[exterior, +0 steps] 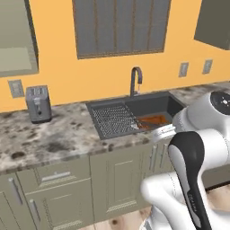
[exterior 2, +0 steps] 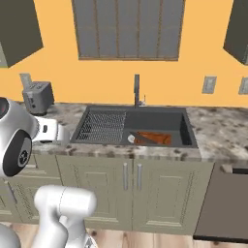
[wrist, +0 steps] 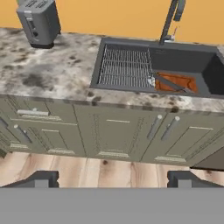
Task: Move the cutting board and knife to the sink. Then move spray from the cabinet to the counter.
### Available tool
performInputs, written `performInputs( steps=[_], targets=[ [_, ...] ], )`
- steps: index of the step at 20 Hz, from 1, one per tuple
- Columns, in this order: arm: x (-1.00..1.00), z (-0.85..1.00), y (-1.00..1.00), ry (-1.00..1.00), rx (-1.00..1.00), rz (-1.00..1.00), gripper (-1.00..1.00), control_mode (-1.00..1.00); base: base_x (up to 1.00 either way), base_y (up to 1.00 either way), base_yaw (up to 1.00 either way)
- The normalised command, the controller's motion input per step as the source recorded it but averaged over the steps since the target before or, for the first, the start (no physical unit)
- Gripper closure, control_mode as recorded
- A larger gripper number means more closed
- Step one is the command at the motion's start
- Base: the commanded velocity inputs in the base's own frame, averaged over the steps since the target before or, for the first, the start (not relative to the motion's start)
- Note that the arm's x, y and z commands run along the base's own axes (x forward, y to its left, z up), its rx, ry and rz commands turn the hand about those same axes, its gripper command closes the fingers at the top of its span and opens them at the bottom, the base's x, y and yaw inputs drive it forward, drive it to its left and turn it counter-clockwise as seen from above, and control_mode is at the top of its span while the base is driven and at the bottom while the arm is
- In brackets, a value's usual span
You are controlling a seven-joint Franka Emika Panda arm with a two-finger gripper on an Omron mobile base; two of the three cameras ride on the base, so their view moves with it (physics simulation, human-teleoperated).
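Reddish-brown wooden cutting board (wrist: pixel 175 82) is lying in dark grey sink (wrist: pixel 183 59) | gripper (wrist: pixel 113 179) is gaping empty | spray: you're facing light, slick plastic; grip its body

The white arm rises folded in front of the base, its dark-jointed elbow bent and the forearm drawn back. In the hand view the claw (wrist: pixel 111 178) points outward and slightly down, its two dark fingertips (wrist: pixel 41 178) set wide apart near the bottom corners, with nothing between them.
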Motion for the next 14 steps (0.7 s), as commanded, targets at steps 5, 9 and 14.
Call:
performInputs(
  steps=[5,9,14],
  targets=[
    [0.0,0.0,0.0,0.0,0.0,0.0,-1.0,1.0,0.03,1.0,0.0],
    [0.0,0.0,0.0,0.0,0.0,0.0,-1.0,1.0,0.07,1.0,-0.02],
    [0.0,0.0,0.0,0.0,0.0,0.0,-1.0,1.0,0.34,0.72,-0.02]
  ],
)
